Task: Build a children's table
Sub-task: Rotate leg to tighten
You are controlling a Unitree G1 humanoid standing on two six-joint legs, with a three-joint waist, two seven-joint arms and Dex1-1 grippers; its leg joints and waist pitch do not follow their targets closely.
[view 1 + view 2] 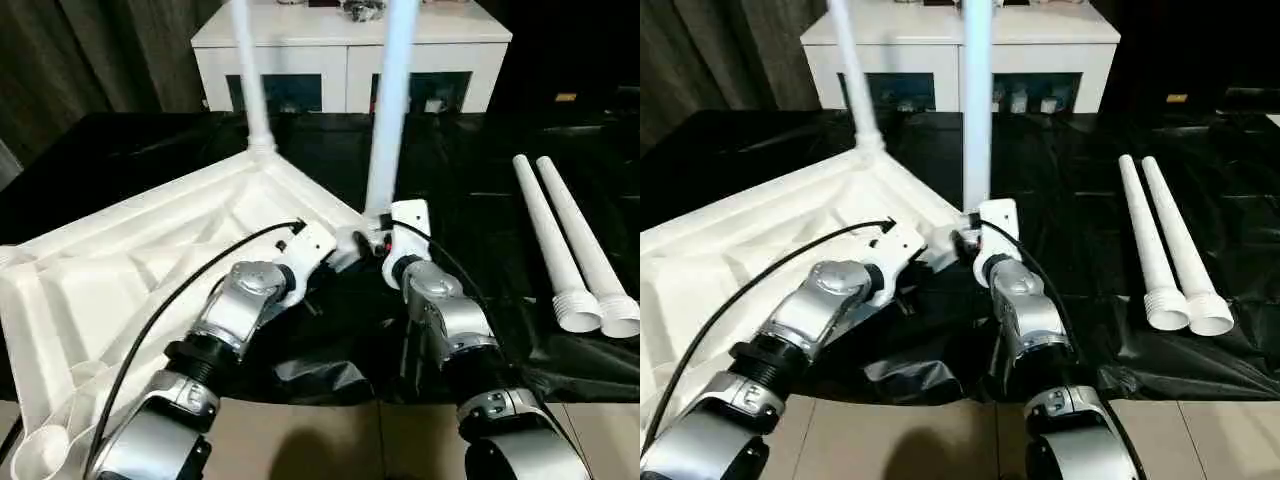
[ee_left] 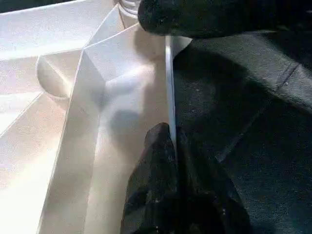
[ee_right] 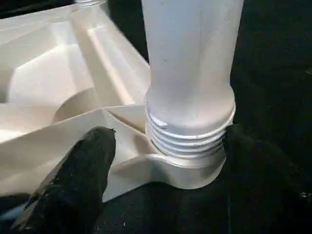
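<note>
Leg (image 3: pixel 190 73) in socket between right gripper (image 3: pixel 161 161) fingers

Silver forearms (image 1: pixel 240 300), black cables, seemingly.

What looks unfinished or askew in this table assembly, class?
The near leg stands in its corner socket with several thread rings exposed, so it appears not fully screwed down. The tabletop also sits tilted on the black cover.

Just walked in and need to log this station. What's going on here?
The robot is assembling a children's table. The white top lies underside up on the black-covered table. Two legs stand in its sockets; the nearer leg still shows threads at its socket. The left tool pinches the top's rim. Two more legs lie to the right.
</note>
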